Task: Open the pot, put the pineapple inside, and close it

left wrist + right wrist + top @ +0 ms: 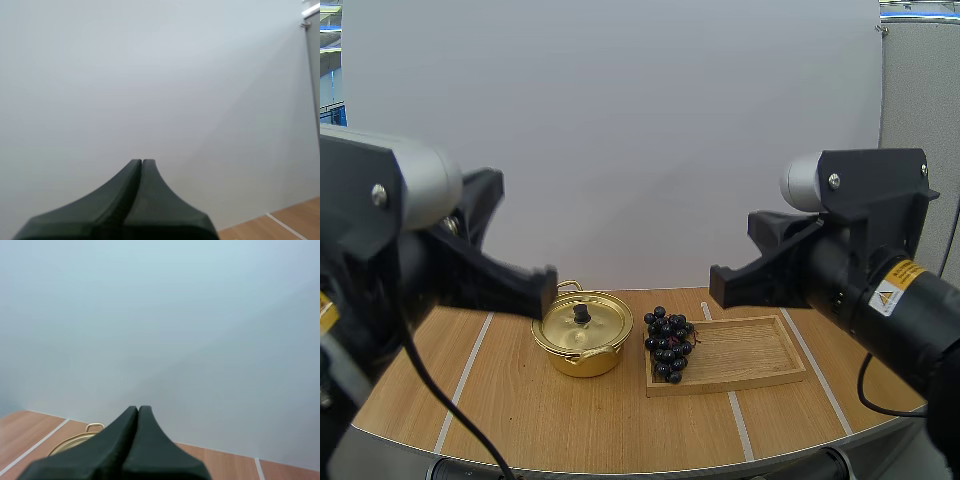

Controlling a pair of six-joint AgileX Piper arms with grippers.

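The gold pot (582,348) stands on the wooden surface (520,400). Its lid (582,327) sits closed on it, with a black knob (582,314) upright at the lid's middle. One looped handle shows at the pot's far side.

The fruit I see is a bunch of dark grapes (669,346). It lies just to the right of the pot in the high view, a narrow gap between them. The grapes rest on the end of a wooden tray (750,355) that is nearest the pot, and some berries hang over that end's edge. The tray stretches away from the pot to the right, its floor bare past the bunch. Pale lines run across the surface on both sides of the pot.

My left pincer (142,162) is clenched on nothing, its two fingers pressed together into one dark wedge aimed at the white wall. In the high view its tip shows against the pot's left rim. I cannot tell how far above the pot it hangs.

My right pincer (138,410) is likewise clenched and empty, fingers pressed flat together. From its wrist camera the pot's gold rim and a looped handle show just past the fingers. In the high view its tip sits right of the pot, beyond the tray's far edge and apart from the pot.
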